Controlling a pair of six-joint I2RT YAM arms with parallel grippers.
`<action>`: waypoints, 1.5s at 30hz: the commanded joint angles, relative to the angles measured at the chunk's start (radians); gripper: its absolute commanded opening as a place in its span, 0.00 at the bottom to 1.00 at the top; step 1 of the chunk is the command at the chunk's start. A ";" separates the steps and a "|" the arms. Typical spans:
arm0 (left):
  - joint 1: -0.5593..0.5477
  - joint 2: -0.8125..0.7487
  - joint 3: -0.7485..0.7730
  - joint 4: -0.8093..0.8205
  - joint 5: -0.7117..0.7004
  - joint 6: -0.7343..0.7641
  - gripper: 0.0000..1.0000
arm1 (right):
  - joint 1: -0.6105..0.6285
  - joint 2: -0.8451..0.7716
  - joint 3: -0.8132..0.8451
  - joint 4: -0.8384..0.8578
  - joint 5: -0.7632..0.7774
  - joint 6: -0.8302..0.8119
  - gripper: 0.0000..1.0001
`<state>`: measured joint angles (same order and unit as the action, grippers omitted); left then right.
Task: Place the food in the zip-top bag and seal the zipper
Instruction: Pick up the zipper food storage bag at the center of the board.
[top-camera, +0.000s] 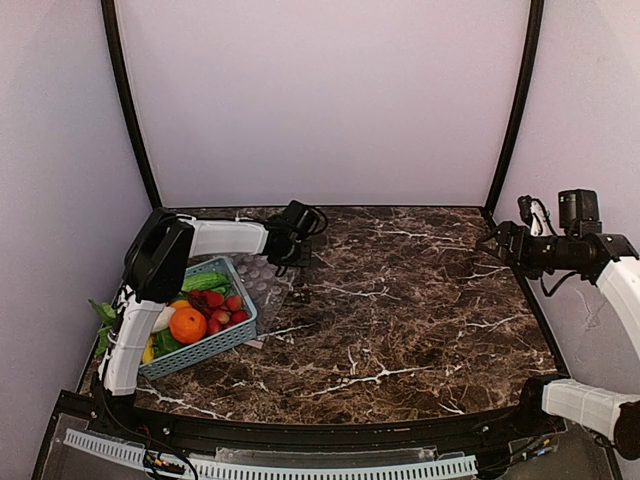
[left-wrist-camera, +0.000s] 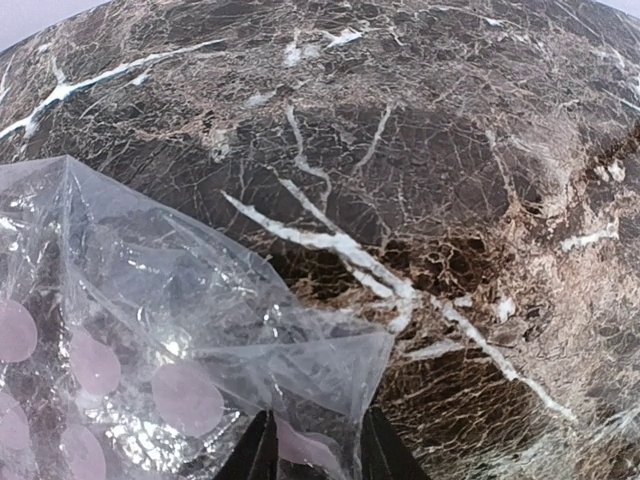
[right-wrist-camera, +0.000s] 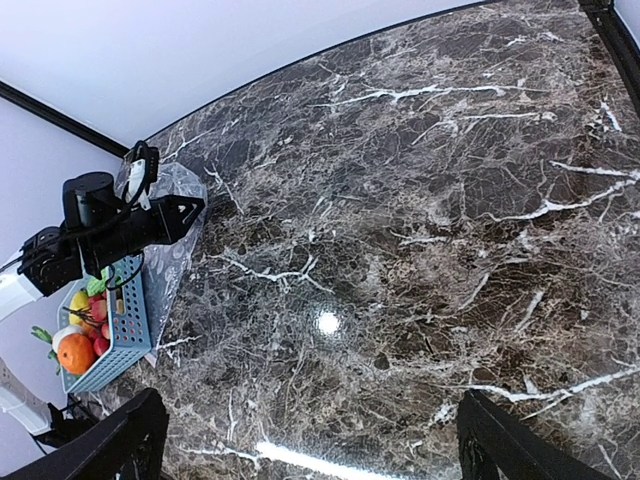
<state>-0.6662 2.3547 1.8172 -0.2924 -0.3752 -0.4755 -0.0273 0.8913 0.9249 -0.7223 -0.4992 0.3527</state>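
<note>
Straddling a corner of the zip-top bag (left-wrist-camera: 150, 330), the left gripper (left-wrist-camera: 312, 455) is sitting with its fingers (left-wrist-camera: 252, 458) on either side of the clear film, with a gap showing between them. Cannot tell whether it is truly pinching yet. The bag is lying flat on the table (top-camera: 400, 330), touching the far-right side of the blue basket (top-camera: 215, 348). Its long axis seems to be running alongside that basket wall, away from the arm bases. From the left fingers, the bulk of the bag is spreading off to the left. The food (top-camera: 205, 312) is sitting in the basket, with none showing in the bag. The right gripper (top-camera: 492, 243) is hovering well apart at the right edge, jaws spread wide and gripping nothing, so the left arm is far nearer. The zipper is not showing anywhere, so which side is the mouth cannot be told. The bottom of the left wrist view is cutting off the fingers.
</note>
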 joint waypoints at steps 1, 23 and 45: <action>-0.003 0.008 0.021 -0.039 -0.007 0.001 0.22 | -0.005 -0.002 -0.018 0.061 -0.046 -0.001 0.99; -0.007 -0.167 -0.054 0.121 0.296 0.150 0.01 | -0.005 0.025 -0.021 0.076 -0.056 -0.012 0.99; -0.012 -0.462 -0.114 0.246 0.738 0.256 0.01 | -0.005 0.007 -0.021 0.100 -0.106 -0.032 0.99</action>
<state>-0.6678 1.9823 1.7252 -0.1127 0.2405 -0.2363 -0.0273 0.9161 0.9081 -0.6632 -0.5720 0.3389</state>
